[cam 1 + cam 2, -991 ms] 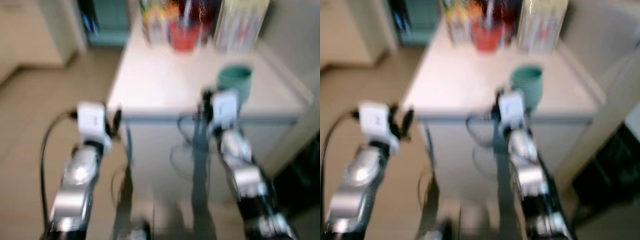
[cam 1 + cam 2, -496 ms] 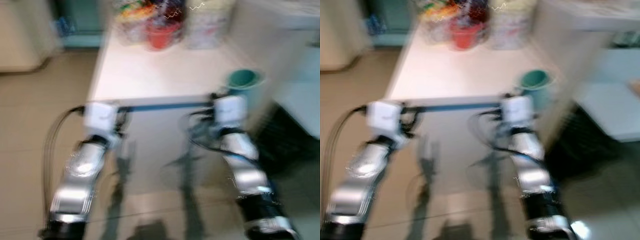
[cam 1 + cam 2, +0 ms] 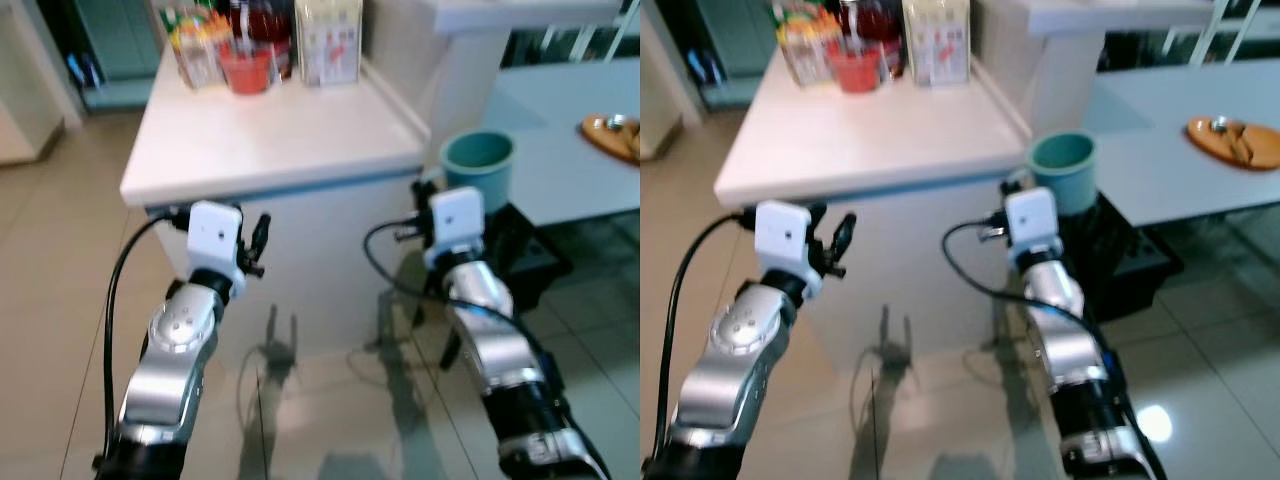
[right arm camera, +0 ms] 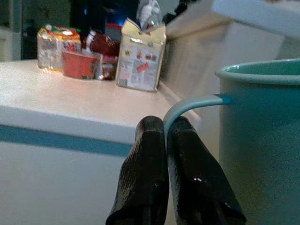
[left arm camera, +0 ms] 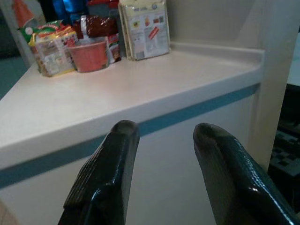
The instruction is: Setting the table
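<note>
**Teal mug carried beside the white counter**

Beside the right front corner of the white counter [image 3: 270,140], the right gripper [image 4: 166,140] holds a teal ceramic mug [image 3: 478,165] in the air, its two black fingers pinched together on the thin curved handle [image 4: 192,105]. Level with the counter's front edge, the left gripper [image 5: 161,136] has its fingers spread well apart, with nothing between them. At the counter's far edge stand a red cup [image 3: 246,70] and snack packets [image 3: 192,48]. Off to the right, a pale grey table [image 3: 1160,150] carries an orange plate [image 3: 1235,140].
</note>
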### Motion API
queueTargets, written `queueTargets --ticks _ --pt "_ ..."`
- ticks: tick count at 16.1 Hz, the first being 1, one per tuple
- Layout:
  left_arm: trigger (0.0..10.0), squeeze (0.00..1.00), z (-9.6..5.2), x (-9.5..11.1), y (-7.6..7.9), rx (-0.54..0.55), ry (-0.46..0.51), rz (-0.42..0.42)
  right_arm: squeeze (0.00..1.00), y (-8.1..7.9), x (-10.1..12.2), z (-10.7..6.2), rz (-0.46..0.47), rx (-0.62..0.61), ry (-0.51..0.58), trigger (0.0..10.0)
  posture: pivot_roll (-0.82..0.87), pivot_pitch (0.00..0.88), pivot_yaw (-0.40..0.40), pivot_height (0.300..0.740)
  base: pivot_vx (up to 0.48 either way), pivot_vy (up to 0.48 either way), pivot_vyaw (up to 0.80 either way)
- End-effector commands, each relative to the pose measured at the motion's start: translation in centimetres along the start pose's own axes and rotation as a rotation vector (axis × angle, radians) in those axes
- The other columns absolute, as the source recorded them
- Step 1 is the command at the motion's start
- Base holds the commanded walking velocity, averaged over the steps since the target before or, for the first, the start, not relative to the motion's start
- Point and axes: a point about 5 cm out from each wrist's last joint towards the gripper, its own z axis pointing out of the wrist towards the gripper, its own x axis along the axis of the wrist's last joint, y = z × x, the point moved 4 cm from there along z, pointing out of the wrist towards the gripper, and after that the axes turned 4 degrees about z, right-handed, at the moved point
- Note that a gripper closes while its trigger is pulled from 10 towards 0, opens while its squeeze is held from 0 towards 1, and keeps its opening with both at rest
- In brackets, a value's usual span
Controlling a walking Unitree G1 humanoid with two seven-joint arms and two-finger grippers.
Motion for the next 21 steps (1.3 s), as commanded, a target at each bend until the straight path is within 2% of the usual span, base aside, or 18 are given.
queueTargets --ticks 1,4,7,21 --pt "10.0 0.00 -0.15 -0.31 -0.51 0.011 -0.016 0.008 0.00 -1.05 0.57 0.24 0.010 0.029 0.018 0.0 0.09 0.045 0.033 0.740 0.000 0.000 0.00" --pt "10.0 0.00 -0.15 -0.09 -0.31 0.011 -0.011 -0.005 0.00 -1.05 0.43 0.08 0.007 0.033 0.011 0.0 0.09 0.058 0.036 0.740 0.000 0.000 0.00" --pt "10.0 0.00 0.02 -0.13 -0.84 0.042 -0.017 -0.010 0.00 -1.12 0.40 0.05 0.004 0.037 0.009 0.0 0.09 0.065 0.035 0.740 0.000 -0.446 0.00" --pt "10.0 0.00 0.66 -0.84 -1.25 0.068 -0.067 0.030 0.00 -1.22 0.13 -0.40 -0.002 0.045 -0.005 0.0 0.06 0.071 0.044 0.740 0.000 -0.449 0.00"
